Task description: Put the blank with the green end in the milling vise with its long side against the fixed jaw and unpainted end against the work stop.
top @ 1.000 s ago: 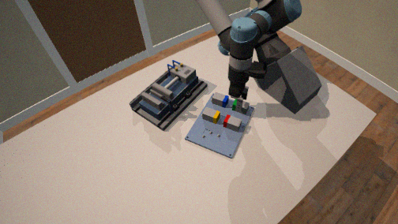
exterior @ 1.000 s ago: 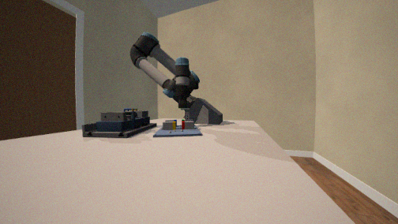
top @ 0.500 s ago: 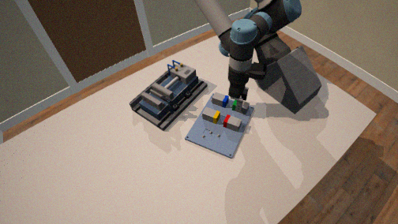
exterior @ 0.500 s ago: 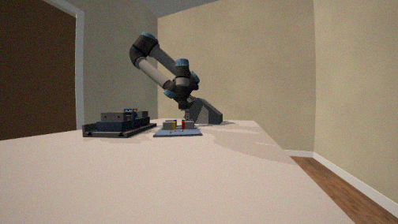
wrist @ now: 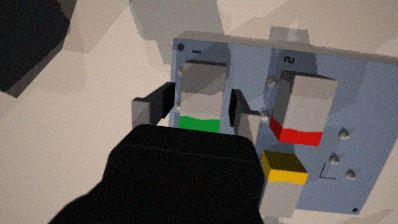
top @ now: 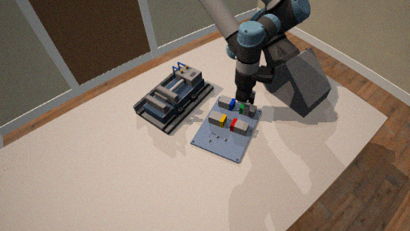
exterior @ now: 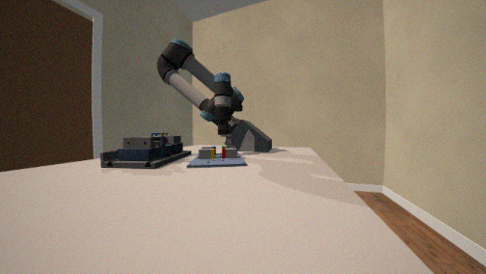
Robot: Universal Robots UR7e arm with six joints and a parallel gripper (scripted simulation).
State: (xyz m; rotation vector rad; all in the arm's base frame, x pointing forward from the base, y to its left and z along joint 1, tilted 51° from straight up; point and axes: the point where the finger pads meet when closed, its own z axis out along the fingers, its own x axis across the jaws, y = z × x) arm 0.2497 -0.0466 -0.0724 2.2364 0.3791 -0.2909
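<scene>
Above, the black two-finger claw (top: 246, 99) (exterior: 225, 138) (wrist: 202, 97) hovers with its fingers spread on either side of the grey block with a green end (top: 248, 110) (wrist: 201, 100), which lies on the flat blue plate (top: 215, 146) (exterior: 217, 164) (wrist: 245, 65) along with grey blocks tipped blue (top: 226, 102), yellow (top: 217, 119) (wrist: 284, 192) and red (top: 240, 126) (exterior: 230, 152) (wrist: 311, 105). The dark, blue-bodied metal vise (top: 168, 128) (exterior: 145, 153) stands beside the plate, farther from the bench's (top: 122, 179) (exterior: 193, 207) right edge in the top view.

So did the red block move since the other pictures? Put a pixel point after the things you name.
No. The red block (top: 241, 126) (exterior: 230, 153) (wrist: 310, 107) sits at the same spot on the plate (top: 228, 151) (exterior: 217, 163) (wrist: 370, 100) as in the earlier top pictures.
</scene>
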